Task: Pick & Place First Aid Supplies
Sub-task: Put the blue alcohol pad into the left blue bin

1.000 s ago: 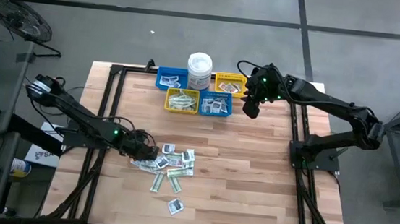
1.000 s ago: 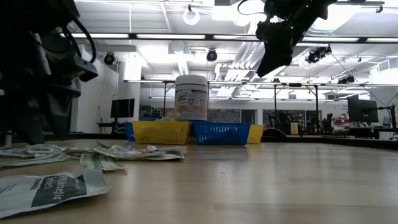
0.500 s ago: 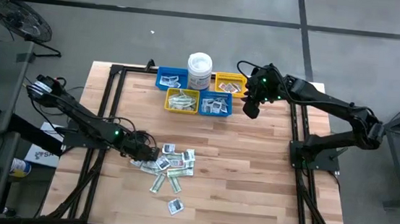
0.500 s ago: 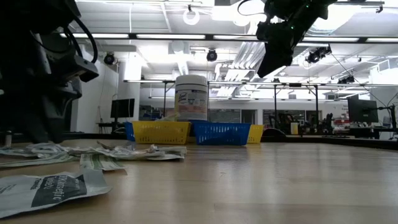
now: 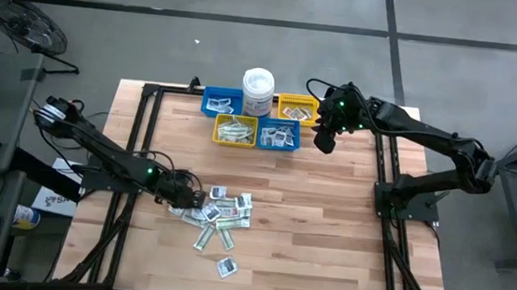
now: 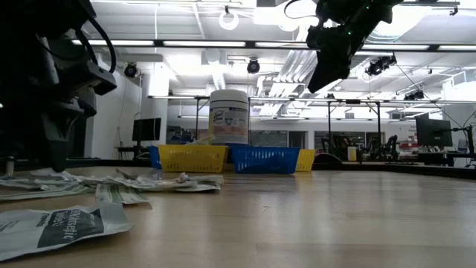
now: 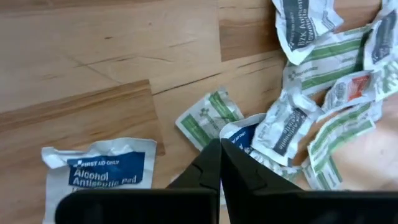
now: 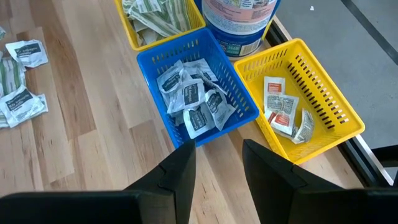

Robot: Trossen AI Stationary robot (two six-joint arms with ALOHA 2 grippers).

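Now left tool [image 7: 220, 147] snapped shut over packets [image 7: 273, 127]; right arm unmoved.

My left arm reaches low across the table from its left side, elbow bent. My left gripper [image 5: 190, 195] sits right at the tabletop, and its fingers [image 7: 211, 168] are pressed together with no gap between the tips. My right arm stretches in from the right side and hangs raised above the table. My right gripper [image 5: 325, 137] points down, and its fingers [image 8: 180, 171] stand apart, holding nothing.
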